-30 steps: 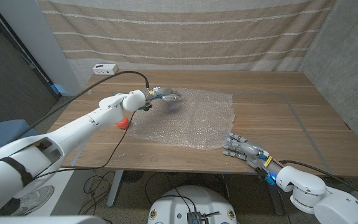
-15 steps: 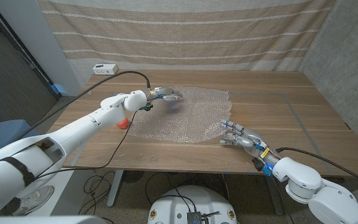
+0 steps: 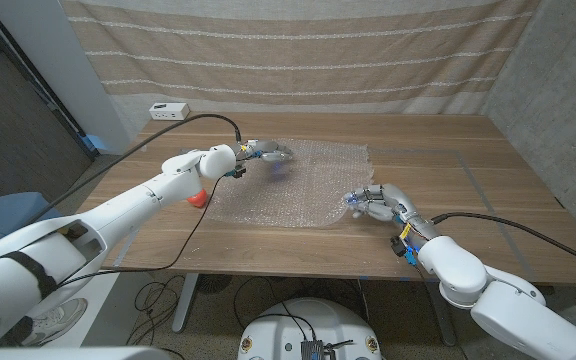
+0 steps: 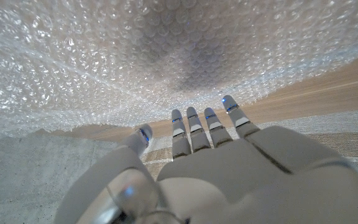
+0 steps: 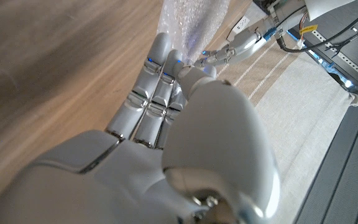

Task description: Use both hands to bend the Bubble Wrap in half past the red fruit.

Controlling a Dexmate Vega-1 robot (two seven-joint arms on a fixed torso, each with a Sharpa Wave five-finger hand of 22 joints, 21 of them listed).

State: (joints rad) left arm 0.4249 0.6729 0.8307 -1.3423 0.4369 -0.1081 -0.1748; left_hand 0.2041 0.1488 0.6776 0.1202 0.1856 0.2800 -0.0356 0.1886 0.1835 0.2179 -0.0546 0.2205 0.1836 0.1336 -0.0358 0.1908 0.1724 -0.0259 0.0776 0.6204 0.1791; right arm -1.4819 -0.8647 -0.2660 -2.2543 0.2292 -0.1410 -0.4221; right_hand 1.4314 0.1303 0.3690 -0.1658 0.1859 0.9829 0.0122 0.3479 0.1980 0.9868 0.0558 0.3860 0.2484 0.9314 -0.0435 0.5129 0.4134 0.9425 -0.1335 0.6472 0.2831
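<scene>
The bubble wrap (image 3: pixel 293 185) lies spread on the middle of the wooden table. The red fruit (image 3: pixel 199 197) sits just off its left edge, half hidden behind my left forearm. My left hand (image 3: pixel 268 152) hovers over the wrap's far left part, and the left wrist view shows its fingers (image 4: pixel 194 127) stretched out and apart above the bubbles (image 4: pixel 166 56), holding nothing. My right hand (image 3: pixel 373 203) is at the wrap's near right corner. Its fingertips (image 5: pixel 160 53) meet the sheet's edge (image 5: pixel 191 22) with the thumb close by. The hand grips the sheet.
A white power strip (image 3: pixel 168 110) lies at the table's far left corner, and a black cable (image 3: pixel 183 235) runs along my left arm. A striped curtain (image 3: pixel 298 50) hangs behind the table. Bare wood (image 3: pixel 448 180) stretches right of the wrap.
My right hand has risen a little at the wrap's near right corner, and that corner has shifted slightly left. The left hand has stayed in place.
</scene>
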